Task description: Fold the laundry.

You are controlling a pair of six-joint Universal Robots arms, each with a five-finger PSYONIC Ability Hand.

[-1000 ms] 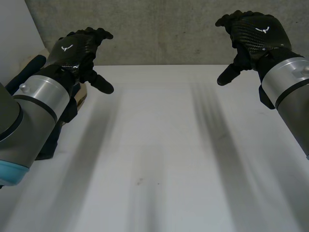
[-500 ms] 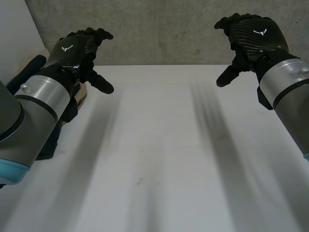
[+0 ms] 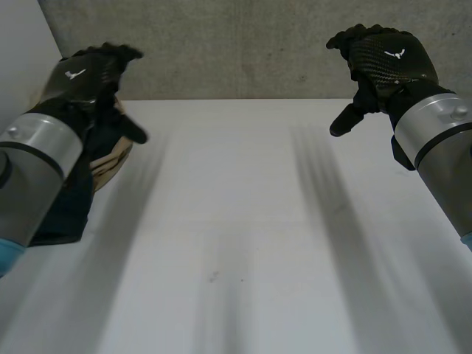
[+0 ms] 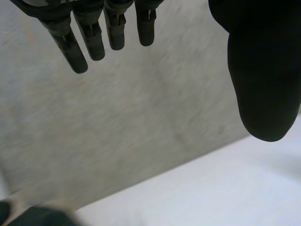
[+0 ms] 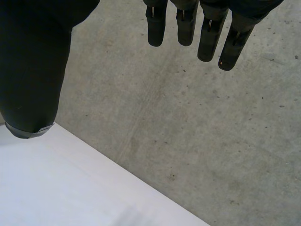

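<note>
At the table's left edge lies the laundry, a dark blue cloth point(image 3: 65, 210), bunched beside the left arm point(image 3: 33, 169) and partly hidden by it. Just beside it sits a tan rounded thing point(image 3: 110, 158); whether cloth or basket I cannot tell. The left hand point(image 3: 85, 77) hangs above that spot, apart from the cloth. In the left wrist view its fingers point(image 4: 75, 52) are released and nearly straight, the thumb point(image 4: 263, 84) spread wide, nothing between them. The white table point(image 3: 243, 243) runs back to a grey concrete wall point(image 3: 236, 44). At the right, the right hand point(image 3: 387, 63) is raised over the table's far right corner, well apart from the laundry. Its fingers point(image 5: 207, 42) hang loose and it grasps nothing.
</note>
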